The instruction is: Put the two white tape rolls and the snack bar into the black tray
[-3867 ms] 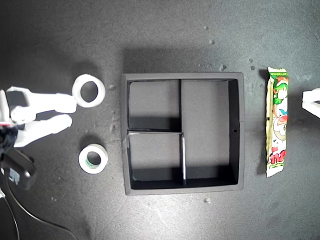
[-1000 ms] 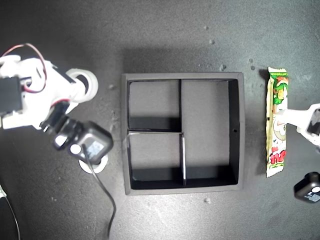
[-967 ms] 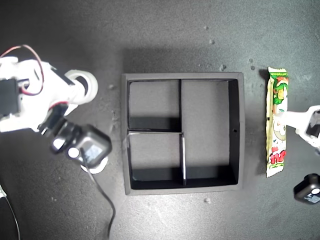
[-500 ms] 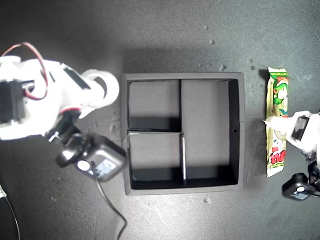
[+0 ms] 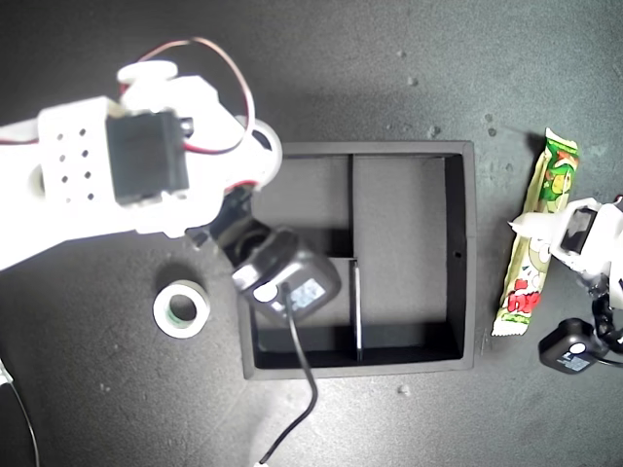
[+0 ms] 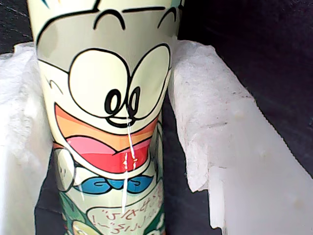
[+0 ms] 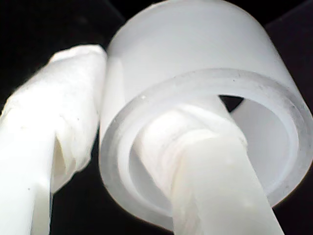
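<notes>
— Dark grey speckled desk (image 5: 409,58) all round; what lies on it?

— The square matte black tray with low walls (image 5: 463,253) sits mid-desk, split into two small square compartments and one long one. On the exterior view's left, well apart from my jaws, the smaller thick white tape roll with the green core (image 5: 181,309) lies flat on the desk, just beside the tray's outer wall.

— And your second gripper?

— My second gripper (image 7: 146,147) is clamped on the wider white tape roll with the large hole (image 7: 195,73): one jaw passes through the hole, the other presses the outer wall. In the exterior view that arm reaches over the tray's corner at the view's upper left, and the roll is hidden under it. Half a second ago it was outside the tray wall; it has since moved in over the tray, uncovering the smaller roll.

— Your first gripper?

— My first gripper (image 6: 112,147) has its jaws closed on the long narrow snack bar in its green, white and red cartoon wrapper (image 5: 533,248), near its middle. It lies beyond the tray on the exterior view's right. It lay straight before; now it is tilted, its upper end leaning toward the view's right.
</notes>
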Controlling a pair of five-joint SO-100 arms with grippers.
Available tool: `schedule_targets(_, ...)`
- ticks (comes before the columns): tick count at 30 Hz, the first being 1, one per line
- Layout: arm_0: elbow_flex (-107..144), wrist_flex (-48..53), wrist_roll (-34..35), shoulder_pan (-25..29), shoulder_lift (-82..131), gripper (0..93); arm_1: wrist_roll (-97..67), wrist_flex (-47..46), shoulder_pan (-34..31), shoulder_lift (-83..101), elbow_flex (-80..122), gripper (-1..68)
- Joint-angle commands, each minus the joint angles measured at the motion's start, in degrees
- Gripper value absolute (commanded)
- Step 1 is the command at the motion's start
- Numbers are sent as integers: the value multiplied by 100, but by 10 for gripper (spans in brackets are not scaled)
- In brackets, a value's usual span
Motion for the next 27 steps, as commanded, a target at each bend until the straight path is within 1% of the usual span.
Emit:
schedule_targets(1,-316,62,9,-62,35,1,-668,-255,44,-9,44,137)
schedule_targets(5,-369,105,70,-88,26,1,-650,-308,44,-176,-62,120)
schedule_targets(8,-475,149,132,-114,-79,1,-642,-123,26,-229,-237,113)
schedule_targets(10,-633,167,193,-97,-246,1,-677,167,-9,-229,-439,105)
schedule_targets(14,-1564,562,246,0,-870,1,-791,1099,-141,-229,-1081,98)
schedule_targets(18,-3753,1547,220,141,-1942,1,-826,2197,-316,-185,-1793,94)
schedule_targets(22,-4131,1556,229,220,-1960,1,-888,3032,-422,-158,-2443,92)
schedule_targets(27,-3885,1556,114,352,-1696,1,-1072,3647,-466,-158,-3182,91)
